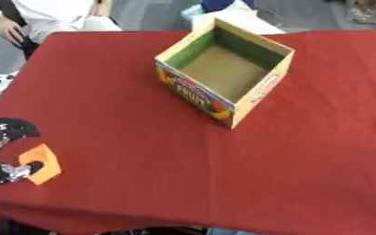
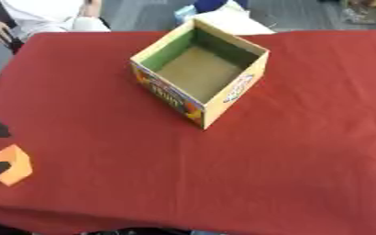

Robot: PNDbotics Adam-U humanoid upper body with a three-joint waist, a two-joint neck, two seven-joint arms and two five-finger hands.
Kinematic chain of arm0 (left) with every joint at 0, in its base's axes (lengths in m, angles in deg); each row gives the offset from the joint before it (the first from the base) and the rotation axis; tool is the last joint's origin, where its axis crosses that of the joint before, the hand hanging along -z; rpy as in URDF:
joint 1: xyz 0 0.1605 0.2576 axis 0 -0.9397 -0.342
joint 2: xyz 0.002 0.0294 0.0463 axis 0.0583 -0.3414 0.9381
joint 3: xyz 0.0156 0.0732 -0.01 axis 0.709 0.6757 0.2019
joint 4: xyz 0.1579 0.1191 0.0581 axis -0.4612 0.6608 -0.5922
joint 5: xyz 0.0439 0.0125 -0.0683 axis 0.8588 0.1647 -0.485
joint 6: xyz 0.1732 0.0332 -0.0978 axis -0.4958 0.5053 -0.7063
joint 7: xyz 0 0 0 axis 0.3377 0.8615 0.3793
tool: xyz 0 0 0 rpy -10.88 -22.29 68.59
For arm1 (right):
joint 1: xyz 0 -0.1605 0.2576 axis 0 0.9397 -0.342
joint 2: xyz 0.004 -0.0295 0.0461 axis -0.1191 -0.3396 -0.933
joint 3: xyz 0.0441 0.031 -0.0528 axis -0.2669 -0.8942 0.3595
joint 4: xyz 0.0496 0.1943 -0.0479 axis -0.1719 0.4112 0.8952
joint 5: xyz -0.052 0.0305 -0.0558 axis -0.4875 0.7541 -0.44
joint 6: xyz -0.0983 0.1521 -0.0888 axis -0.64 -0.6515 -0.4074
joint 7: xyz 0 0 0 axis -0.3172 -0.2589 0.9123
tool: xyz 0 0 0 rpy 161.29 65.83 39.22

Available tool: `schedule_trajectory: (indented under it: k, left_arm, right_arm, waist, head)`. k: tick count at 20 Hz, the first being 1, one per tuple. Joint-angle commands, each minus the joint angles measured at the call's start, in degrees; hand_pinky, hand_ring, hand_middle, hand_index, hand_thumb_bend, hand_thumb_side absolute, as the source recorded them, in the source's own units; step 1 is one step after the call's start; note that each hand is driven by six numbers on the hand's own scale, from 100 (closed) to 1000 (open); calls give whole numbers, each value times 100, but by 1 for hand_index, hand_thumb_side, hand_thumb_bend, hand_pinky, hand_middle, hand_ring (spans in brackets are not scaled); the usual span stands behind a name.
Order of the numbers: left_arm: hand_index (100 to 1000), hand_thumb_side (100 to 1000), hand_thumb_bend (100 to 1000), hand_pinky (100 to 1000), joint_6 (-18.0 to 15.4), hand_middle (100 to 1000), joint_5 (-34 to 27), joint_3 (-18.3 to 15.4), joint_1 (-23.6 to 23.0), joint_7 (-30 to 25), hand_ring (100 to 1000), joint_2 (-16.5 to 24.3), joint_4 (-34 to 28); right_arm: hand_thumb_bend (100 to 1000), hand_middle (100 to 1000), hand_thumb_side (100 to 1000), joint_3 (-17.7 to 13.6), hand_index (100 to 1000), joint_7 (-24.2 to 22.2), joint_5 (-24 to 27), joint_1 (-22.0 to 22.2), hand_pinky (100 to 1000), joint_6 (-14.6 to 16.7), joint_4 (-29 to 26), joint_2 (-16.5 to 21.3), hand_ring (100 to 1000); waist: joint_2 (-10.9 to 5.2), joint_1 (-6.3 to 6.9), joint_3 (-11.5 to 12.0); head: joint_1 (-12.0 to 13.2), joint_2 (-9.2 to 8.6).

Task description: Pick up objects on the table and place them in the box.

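Observation:
A small orange block (image 1: 40, 163) lies near the table's front left corner. My left hand (image 1: 2, 133) comes in from the left edge, its thumb (image 1: 19, 170) touching the block's near side and its fingers off to the upper left, clear of it. An open cardboard box (image 1: 225, 69) with a printed front stands upright at the table's middle back, empty inside. My right hand shows in neither view.
A red cloth covers the table (image 1: 223, 174). A person in white sits at the far left corner, off the table. A white object lies behind the box beyond the table's far edge.

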Motion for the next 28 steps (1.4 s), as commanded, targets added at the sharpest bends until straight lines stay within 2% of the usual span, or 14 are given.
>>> schedule_trajectory:
  k: [1, 22, 24, 27, 28]
  left_arm:
    - [944, 1000, 374, 1000, -7, 913, 42, -10, 62, -27, 997, 158, 59]
    - [928, 1000, 442, 1000, 52, 908, 568, 262, 221, 16, 1000, 48, 519]
    - [919, 1000, 428, 1000, 64, 901, 623, 285, 241, 42, 996, 38, 553]
    - [871, 1000, 332, 971, 94, 846, 634, 306, 251, 113, 964, 8, 581]
    - [856, 1000, 327, 958, 111, 828, 610, 310, 250, 144, 952, 0, 574]
  right_arm:
    - [100, 561, 878, -4, 727, -30, 46, -40, 624, 9, -85, 58, 763]
    - [100, 560, 875, 4, 727, -38, 76, -44, 624, 39, -85, 14, 763]
    - [100, 560, 875, 6, 727, -43, 78, -46, 624, 41, -85, 11, 763]
    - [100, 559, 874, 6, 727, -50, 81, -42, 624, 41, -85, 6, 763]
    - [100, 559, 875, 6, 727, -51, 83, -41, 624, 40, -85, 5, 763]
  waist:
    - [-34, -12, -9]
    - [-14, -25, -59]
    - [-11, -24, -62]
    - [-10, -26, -62]
    - [-10, -27, -61]
  head:
    - [25, -1]
    - [58, -9]
    - [53, -8]
    - [31, -8]
    - [25, -5]
